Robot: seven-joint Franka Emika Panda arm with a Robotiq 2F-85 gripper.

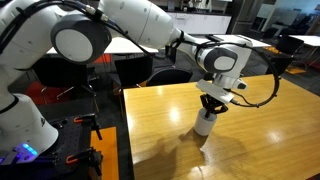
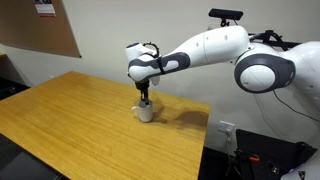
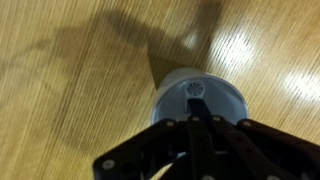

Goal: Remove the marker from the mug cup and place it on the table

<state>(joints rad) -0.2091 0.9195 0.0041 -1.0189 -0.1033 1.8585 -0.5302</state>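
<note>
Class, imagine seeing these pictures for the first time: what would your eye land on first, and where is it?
A large white robot arm stretches across the glossy honey-yellow table. Its gripper hangs straight over a small white mug cup standing on the wood. In the wrist view, dark fingers cross the mug's mouth.

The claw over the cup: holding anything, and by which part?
Cannot tell. The gripper is down at the mug cup's mouth, but no marker shows clearly between its jaws.
</note>
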